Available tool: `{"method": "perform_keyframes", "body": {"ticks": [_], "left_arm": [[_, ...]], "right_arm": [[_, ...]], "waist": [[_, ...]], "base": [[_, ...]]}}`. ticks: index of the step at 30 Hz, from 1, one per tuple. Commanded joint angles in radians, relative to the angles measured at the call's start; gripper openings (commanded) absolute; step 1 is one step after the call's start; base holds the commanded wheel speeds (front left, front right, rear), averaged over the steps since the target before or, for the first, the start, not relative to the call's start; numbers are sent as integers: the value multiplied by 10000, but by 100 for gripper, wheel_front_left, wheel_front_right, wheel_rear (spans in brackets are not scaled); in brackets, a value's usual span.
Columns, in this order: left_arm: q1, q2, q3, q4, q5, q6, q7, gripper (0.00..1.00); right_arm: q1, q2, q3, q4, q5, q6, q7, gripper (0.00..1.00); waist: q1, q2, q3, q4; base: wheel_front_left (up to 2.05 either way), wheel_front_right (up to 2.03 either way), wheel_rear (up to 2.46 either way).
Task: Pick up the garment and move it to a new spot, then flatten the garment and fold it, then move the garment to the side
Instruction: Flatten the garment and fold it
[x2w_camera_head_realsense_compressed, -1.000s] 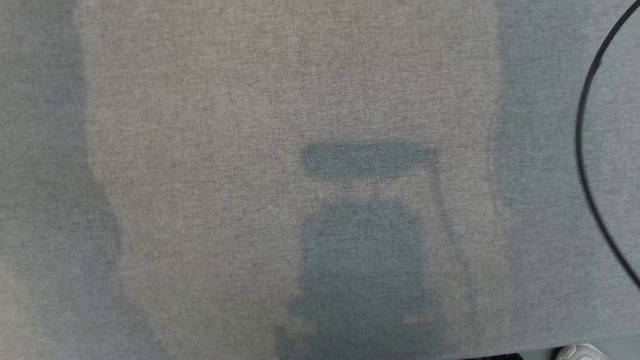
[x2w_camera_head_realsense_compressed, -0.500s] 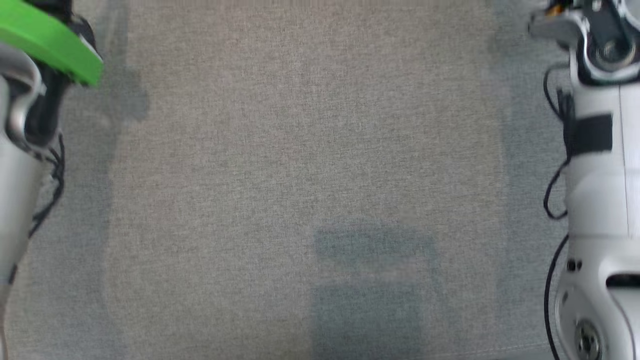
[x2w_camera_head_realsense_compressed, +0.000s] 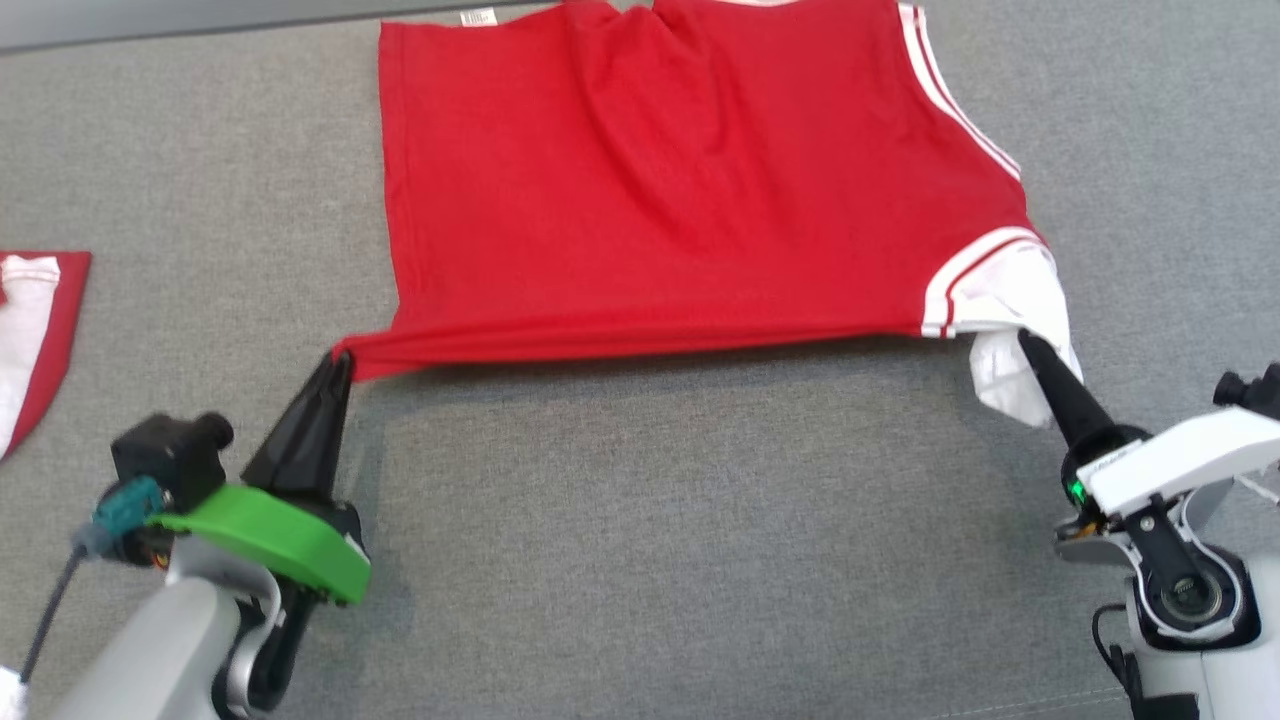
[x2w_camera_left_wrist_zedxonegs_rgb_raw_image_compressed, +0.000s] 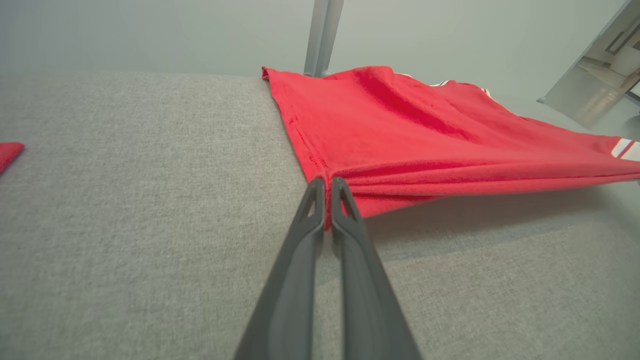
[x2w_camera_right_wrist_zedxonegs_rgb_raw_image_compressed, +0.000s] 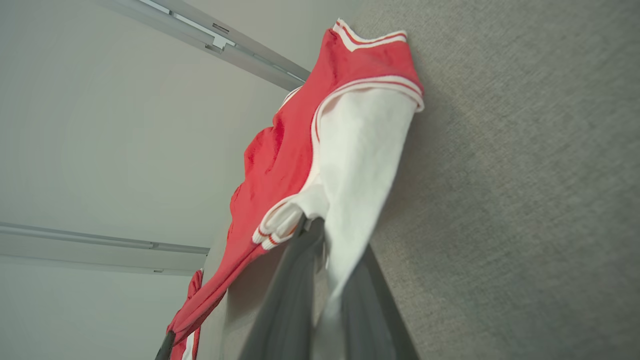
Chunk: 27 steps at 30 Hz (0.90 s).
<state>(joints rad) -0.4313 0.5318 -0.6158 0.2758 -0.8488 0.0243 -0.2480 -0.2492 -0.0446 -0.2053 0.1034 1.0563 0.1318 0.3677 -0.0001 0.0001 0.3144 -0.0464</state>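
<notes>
The garment (x2w_camera_head_realsense_compressed: 680, 200) is a red jersey with white striped trim and a white sleeve (x2w_camera_head_realsense_compressed: 1010, 375). Its far part lies on the grey fabric surface (x2w_camera_head_realsense_compressed: 650, 550), and its near edge is lifted and pulled taut between my two grippers. My left gripper (x2w_camera_head_realsense_compressed: 340, 362) is shut on the garment's near left corner, and the left wrist view shows the fingers pinching the bunched red hem (x2w_camera_left_wrist_zedxonegs_rgb_raw_image_compressed: 330, 182). At the near right end, my right gripper (x2w_camera_head_realsense_compressed: 1025, 342) is shut on the white sleeve. In the right wrist view the sleeve (x2w_camera_right_wrist_zedxonegs_rgb_raw_image_compressed: 360, 150) drapes over the fingers (x2w_camera_right_wrist_zedxonegs_rgb_raw_image_compressed: 290, 290).
Another red and white cloth (x2w_camera_head_realsense_compressed: 35, 330) lies at the left edge of the surface. The surface's far edge (x2w_camera_head_realsense_compressed: 180, 30) runs just behind the garment's top. A grey post (x2w_camera_left_wrist_zedxonegs_rgb_raw_image_compressed: 322, 35) stands beyond that edge.
The head camera has swung: earlier it showed bare grey fabric with shadows, then the two forearms, and now the stretched garment with both grippers holding it.
</notes>
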Motion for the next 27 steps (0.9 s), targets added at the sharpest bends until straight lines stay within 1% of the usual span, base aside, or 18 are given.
{"method": "perform_keyframes", "body": {"ticks": [1, 4, 6, 8, 9, 12, 15, 19, 23, 27], "left_arm": [[405, 78, 137, -105, 13, 221, -85, 0], [1437, -76, 243, -687, 174, 677, -147, 0], [2589, -496, 638, -1317, 424, 1104, -183, 0], [3167, -685, 912, -1526, 820, 1227, -179, 0], [3470, -898, 1100, -1576, 792, 1257, -180, 0], [4079, -1230, 1502, -1675, 1260, 1214, -183, 0], [4639, -1697, 1813, -1689, 1468, 1040, -184, 0], [5135, -2107, 2219, -1768, 1723, 716, -185, 0], [5216, -2280, 2303, -1849, 1967, 517, -186, 0], [4817, -2176, 2340, -2065, 1939, 472, -29, 0]], "right_arm": [[302, -114, -51, -99, -251, -21, -166, 0], [1004, -110, 14, -119, -670, -21, -414, 0], [1752, -110, -59, -54, -984, -21, -714, 0], [2072, -116, -86, 21, -1110, -22, -854, 0], [2203, -109, -69, 85, -1125, -22, -943, 0], [2555, -117, -35, 401, -1016, -27, -1238, 0], [2859, -124, 61, 679, -1118, -30, -1526, 0], [3141, -121, 204, 653, -777, -28, -1771, 0], [2953, -112, 276, 172, -794, -22, -1761, 0], [2445, -102, 309, -528, -888, -19, -1406, 0]], "waist": [[1, -1, -756, -89], [1, -1, -1004, -14], [1, -1, -1307, 106], [1, -1, -1422, 145], [1, -1, -1468, 146], [1, -1, -1565, 159], [1, -1, -1614, 174], [1, -1, -1544, 182], [1, -1, -1369, 139], [1, -1, -1161, 51]], "base": [[0, 0, 0], [0, 0, 0], [0, 0, 0], [0, 0, 0], [0, 0, 0], [0, 0, 0], [0, 0, 0], [0, 0, 0], [0, 0, 0], [0, 0, 0]]}}
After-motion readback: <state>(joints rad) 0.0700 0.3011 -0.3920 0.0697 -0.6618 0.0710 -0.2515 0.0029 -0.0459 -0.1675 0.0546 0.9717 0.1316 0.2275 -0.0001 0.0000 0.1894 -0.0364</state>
